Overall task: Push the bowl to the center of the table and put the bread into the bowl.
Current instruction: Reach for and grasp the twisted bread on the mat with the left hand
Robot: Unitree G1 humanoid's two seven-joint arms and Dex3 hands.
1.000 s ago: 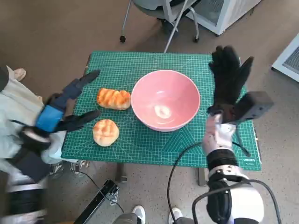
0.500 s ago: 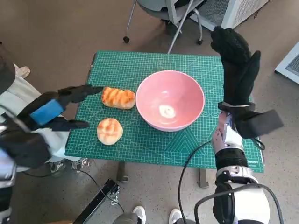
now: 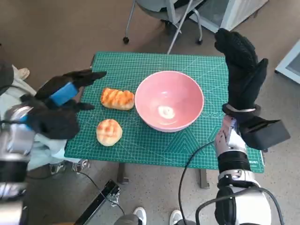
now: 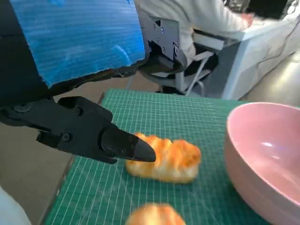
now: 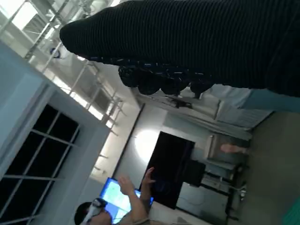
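Note:
A pink bowl (image 3: pixel 169 100) stands near the middle of the green cutting mat (image 3: pixel 140 63); it shows again in the left wrist view as the bowl (image 4: pixel 267 154). An oblong glazed bread (image 3: pixel 117 99) lies just left of it, also seen as the bread (image 4: pixel 168 159). A round bread (image 3: pixel 108 131) lies nearer the front edge, its top showing as the round bread (image 4: pixel 154 216). My left hand (image 3: pixel 58 101) hovers at the mat's left edge with fingers spread, empty. My right hand (image 3: pixel 241 70) is raised upright right of the bowl, fingers apart, holding nothing.
An office chair base (image 3: pixel 164 11) stands beyond the table. White cabinets (image 3: pixel 290 56) flank the right side. A person's shoe (image 3: pixel 21 72) and pale clothing sit at the left. A cable (image 3: pixel 187 164) hangs off the table's front. In the right wrist view a person (image 5: pixel 136 201) shows far off.
My left hand has come down and moved in toward the mat's left edge, near the oblong bread. My right hand has lifted higher and further from the bowl. The bowl and breads have not moved.

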